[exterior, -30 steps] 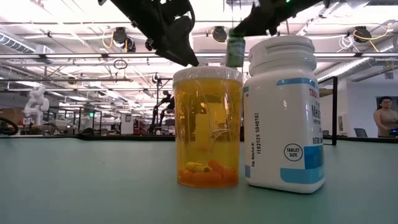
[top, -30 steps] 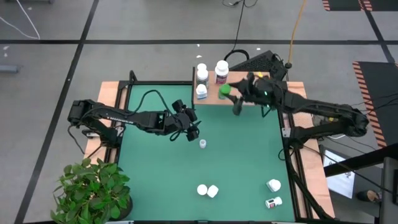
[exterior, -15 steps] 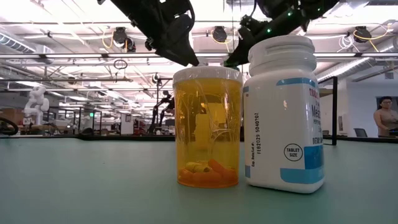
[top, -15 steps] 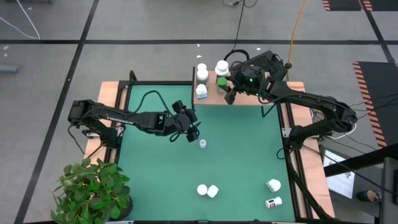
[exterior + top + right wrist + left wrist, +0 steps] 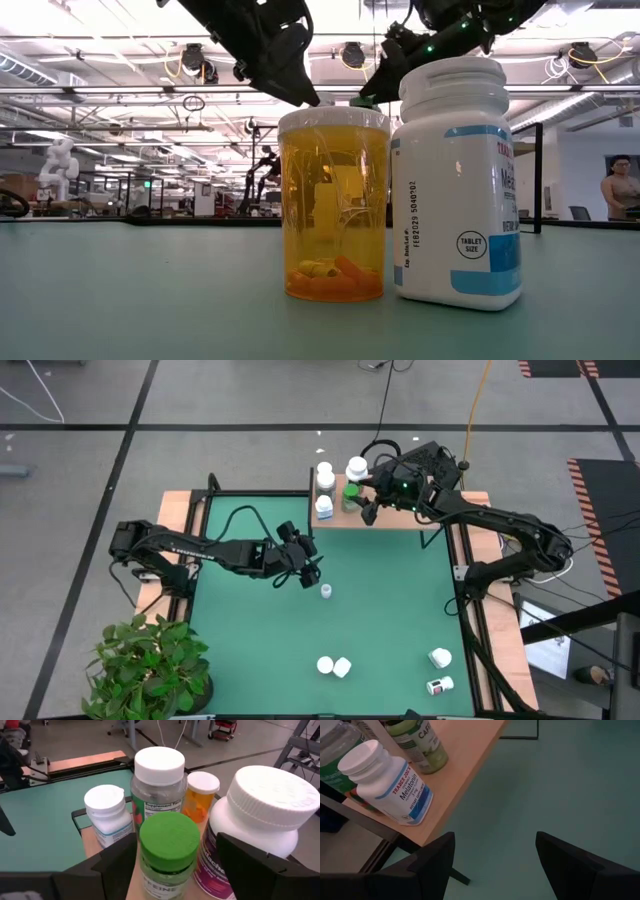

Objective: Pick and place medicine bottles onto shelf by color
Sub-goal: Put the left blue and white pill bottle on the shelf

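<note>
The shelf [image 5: 385,518], a light-brown wooden board, sits at the bench's twelve o'clock edge. On it a green-capped bottle [image 5: 168,854] stands upright between the right gripper's fingers [image 5: 118,864], amid a clear white-capped bottle [image 5: 157,784], an orange bottle [image 5: 198,794], a small blue-labelled white bottle [image 5: 107,814] and a large white bottle with a dark red label [image 5: 255,827]. A small white bottle [image 5: 326,592] stands mid-bench; two [image 5: 334,666] stand toward six o'clock, two more [image 5: 440,670] lie toward four o'clock.
</note>
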Tool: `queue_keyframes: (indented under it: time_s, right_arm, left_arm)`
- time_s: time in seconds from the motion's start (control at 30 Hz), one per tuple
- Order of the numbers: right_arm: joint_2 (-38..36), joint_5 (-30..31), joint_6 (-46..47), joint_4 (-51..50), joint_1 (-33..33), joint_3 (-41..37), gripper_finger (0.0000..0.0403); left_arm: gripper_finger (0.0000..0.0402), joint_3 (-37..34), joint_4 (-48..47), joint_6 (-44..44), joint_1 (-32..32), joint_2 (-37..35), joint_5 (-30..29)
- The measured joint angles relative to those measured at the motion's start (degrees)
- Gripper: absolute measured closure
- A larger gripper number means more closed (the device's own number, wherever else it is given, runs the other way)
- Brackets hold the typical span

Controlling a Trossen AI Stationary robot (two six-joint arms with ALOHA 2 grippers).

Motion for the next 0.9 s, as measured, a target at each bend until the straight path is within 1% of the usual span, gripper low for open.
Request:
queue_keyframes:
  time_s: [0.13, 0.3, 0.47, 0.57, 0.67, 0.9]
  right_arm:
    - [-0.38, 0.01, -0.51, -0.24, 0.04, 0.00, 0.0124]
    - [-4.93, 0.09, -1.89, -2.60, 1.86, -0.02, 0.0122]
    - [-9.95, 0.06, -2.52, -9.36, 7.96, -0.05, 0.0122]
    - [-11.79, 0.06, -0.68, -10.65, 13.66, -2.64, 0.0122]
    - [-12.49, -0.07, 3.29, -6.83, 20.25, -7.96, 0.0122]
    - [-10.45, -0.18, 9.53, 10.81, 34.93, -21.57, 0.0122]
  left_arm:
    - [0.0121, 0.00, -0.02, -0.01, -0.01, 0.00, 0.00]
    - [0.0121, 0.00, -0.79, -0.01, -0.02, 0.00, 0.00]
    - [0.0121, 0.00, -1.03, 0.00, 0.00, 0.00, 0.02]
    - [0.0121, 0.00, -1.03, 0.00, 0.00, 0.00, 0.00]
    - [0.0121, 0.00, -1.07, 0.04, -0.02, 0.00, 0.02]
    - [0.0121, 0.00, -1.14, -1.01, -0.22, 0.00, 0.02]
